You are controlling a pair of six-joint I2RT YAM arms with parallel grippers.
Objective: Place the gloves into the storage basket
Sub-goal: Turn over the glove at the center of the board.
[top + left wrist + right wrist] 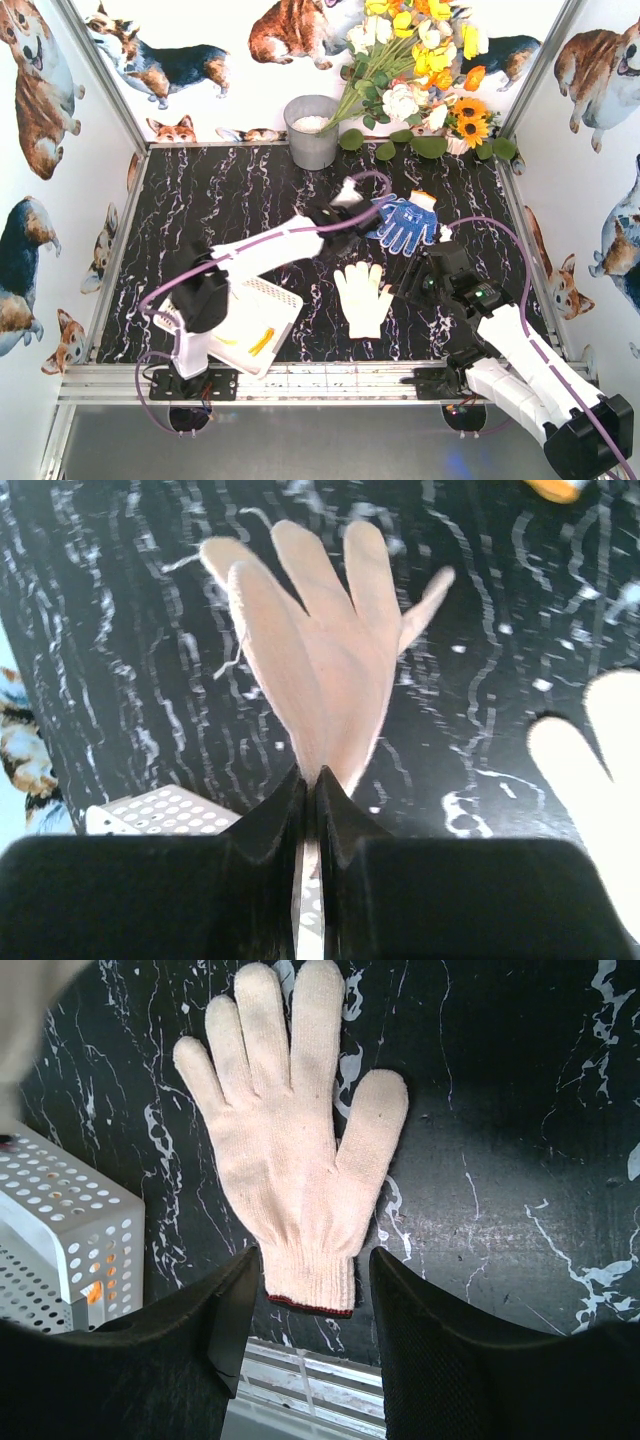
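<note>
- The left pincer (315, 780) was pressed together on the cuff end of a hanging glove (320, 650), cream in colour, with its fingers pointing away over the black marbled table (200, 220).
- The right pincer (312, 1270) stood spread, one jaw on each side of the cuff of a flat glove (295, 1150); whether it touched the glove could not be told.
- The flat glove, also cream, lay palm-flat on the table between the two arms, fingers pointing toward the far wall.
- A blue glove (405, 222) with white dots lay farther back, just beside the left pincer.
- The basket (285, 300), white and perforated, sat at the near left edge beside the left arm's base, well apart from the blue glove.
- A yellow-orange piece (262, 342) lay inside the basket, too small to identify.
- A grey bucket (313, 130) and flowers (420, 60) stood at the back wall.
</note>
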